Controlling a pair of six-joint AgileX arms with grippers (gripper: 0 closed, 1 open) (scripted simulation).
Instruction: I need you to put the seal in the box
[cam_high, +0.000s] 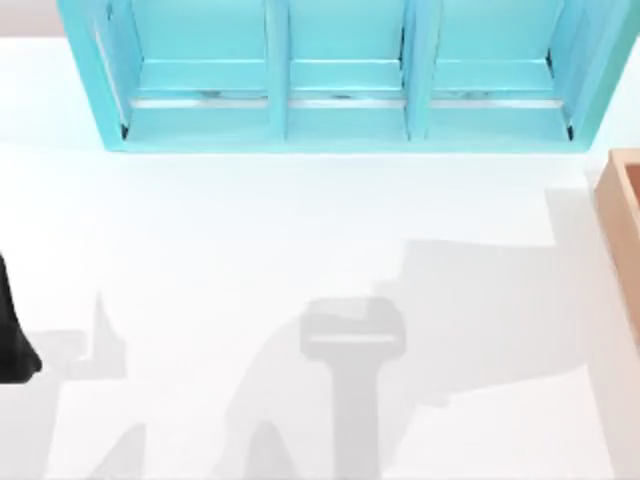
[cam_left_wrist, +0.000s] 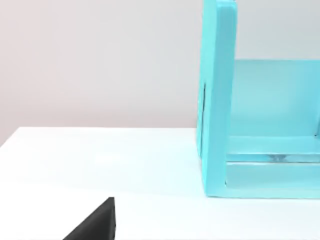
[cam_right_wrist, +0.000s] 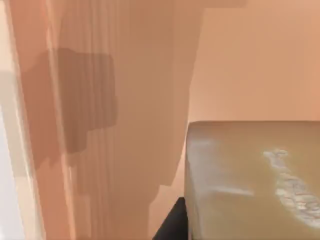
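Note:
The seal (cam_right_wrist: 250, 175), a tan-brown block with a whitish speckled mark on its face, sits very close to the right wrist camera. My right gripper (cam_right_wrist: 240, 234) is shut on it, and one dark finger (cam_right_wrist: 171, 224) shows at the block's side. Behind the block are the salmon-brown inner walls of the box (cam_right_wrist: 125, 75), with the gripper's shadow cast on one wall. In the top view, a corner of the box (cam_high: 622, 215) shows at the right edge of the table. My left arm (cam_high: 14, 335) stays parked at the table's left edge, and a dark finger (cam_left_wrist: 95, 225) of it shows in the left wrist view.
A big light-blue shelf unit (cam_high: 340, 110) with three bays stands along the back of the white table (cam_high: 250, 250). Its end wall (cam_left_wrist: 220, 100) rises ahead of the left wrist camera. Arm shadows lie across the table's front half.

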